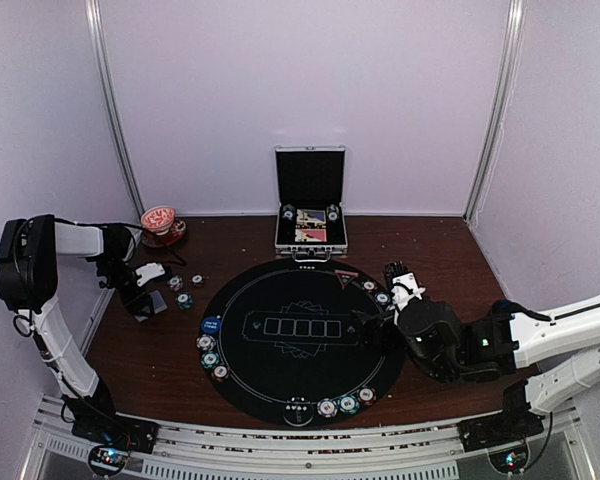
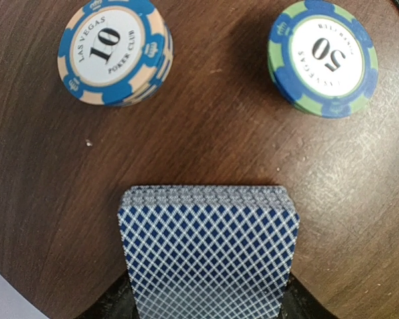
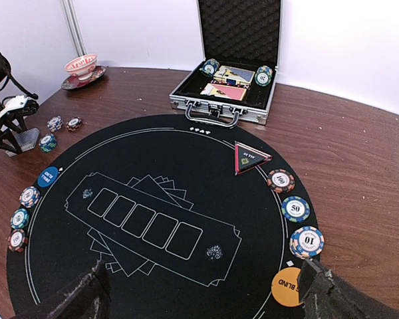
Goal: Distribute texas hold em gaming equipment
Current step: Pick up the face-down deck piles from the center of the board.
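The deck (image 2: 209, 256) sits squarely between the left gripper's (image 1: 145, 298) fingers (image 2: 116, 307), on bare wood just left of the mat (image 1: 270, 385). The jaws are drawn in to the deck's width and seem to clasp its two sides. Only dark slivers of the fingers show at the bottom of the wrist view, so the grip is likely rather than certain. The deck's near end is cut off by that view's lower edge. Just beyond it stand the "10" stack (image 2: 113, 53) and the "50" stack (image 2: 322, 56), apart from each other and from the cards.

The right gripper (image 3: 205, 274) hangs low over the mat's right side, jaws spread wide with nothing between them. Ahead and to its right, three chip stacks (image 3: 295, 209) line the mat's rim. The orange disc (image 3: 286, 287) lies nearest, partly hidden behind the right finger (image 3: 336, 299). From above, the arm covers that disc. The blue disc (image 3: 47, 177) lies on the opposite rim. The open case (image 3: 253, 109) at the back holds more chips and cards, too small to read.
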Available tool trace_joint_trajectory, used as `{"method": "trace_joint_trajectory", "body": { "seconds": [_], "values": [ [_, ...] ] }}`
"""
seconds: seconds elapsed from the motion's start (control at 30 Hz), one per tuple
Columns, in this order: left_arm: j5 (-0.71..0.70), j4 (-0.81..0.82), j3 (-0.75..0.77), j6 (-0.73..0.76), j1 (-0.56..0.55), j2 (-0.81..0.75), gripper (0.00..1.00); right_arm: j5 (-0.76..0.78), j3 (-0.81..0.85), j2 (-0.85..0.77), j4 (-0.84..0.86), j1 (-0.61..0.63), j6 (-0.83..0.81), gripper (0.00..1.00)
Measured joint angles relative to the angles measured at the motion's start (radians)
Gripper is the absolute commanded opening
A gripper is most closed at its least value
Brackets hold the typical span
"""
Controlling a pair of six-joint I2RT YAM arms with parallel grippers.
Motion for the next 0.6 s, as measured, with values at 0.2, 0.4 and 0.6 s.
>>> {"method": "trace_joint_trajectory", "body": {
  "seconds": [0.2, 0.4, 0.6],
  "values": [
    [0.000, 0.000, 0.001, 0.000, 0.000, -0.010, 0.47, 0.002, 0.000, 0.002, 0.002, 0.000, -0.004, 1.00],
    [0.007, 0.011, -0.003, 0.000, -0.002, -0.023, 0.44, -0.023, 0.023, 0.045, 0.002, 0.000, -0.006, 1.00],
    [0.013, 0.010, -0.010, 0.001, -0.003, -0.035, 0.43, -0.132, 0.132, 0.116, -0.008, 0.000, 0.006, 1.00]
  ]
}}
